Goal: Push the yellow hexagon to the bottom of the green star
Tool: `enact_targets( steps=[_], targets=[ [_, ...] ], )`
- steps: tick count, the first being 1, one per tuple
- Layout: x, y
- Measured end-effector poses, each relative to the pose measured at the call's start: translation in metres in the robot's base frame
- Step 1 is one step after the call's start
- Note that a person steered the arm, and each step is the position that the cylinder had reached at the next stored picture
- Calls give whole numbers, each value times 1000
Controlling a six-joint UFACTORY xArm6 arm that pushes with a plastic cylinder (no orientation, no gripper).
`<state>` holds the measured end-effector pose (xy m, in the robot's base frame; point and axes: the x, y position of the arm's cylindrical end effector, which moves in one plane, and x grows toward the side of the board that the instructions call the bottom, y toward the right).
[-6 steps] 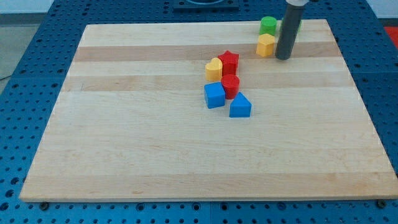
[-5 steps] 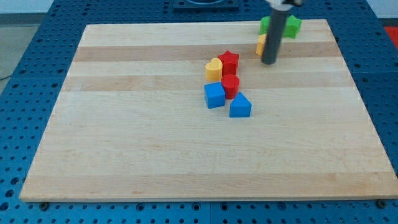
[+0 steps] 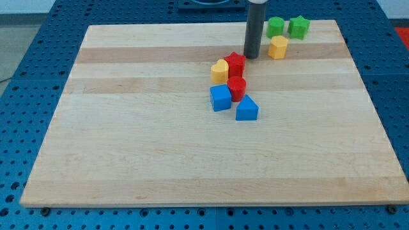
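The yellow hexagon [image 3: 278, 46] sits near the view's top right, just below a green round block [image 3: 275, 26] and down-left of the green star [image 3: 298, 27]. My tip [image 3: 251, 56] stands on the board to the left of the yellow hexagon, a small gap apart, and up-right of the red star [image 3: 235, 64].
A cluster lies mid-board: a yellow heart [image 3: 220, 70], the red star, a red cylinder [image 3: 237, 88], a blue cube [image 3: 220, 98] and a blue triangular block [image 3: 246, 108]. The wooden board [image 3: 128, 153] rests on a blue perforated table.
My tip has moved left, from the right of the yellow hexagon, across it, to its left side. The hexagon has shifted slightly right.
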<state>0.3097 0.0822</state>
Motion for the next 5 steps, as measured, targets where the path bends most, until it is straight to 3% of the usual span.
enact_targets(
  steps=[3, 5],
  targets=[
    [-22, 89],
    [-5, 99]
  ],
)
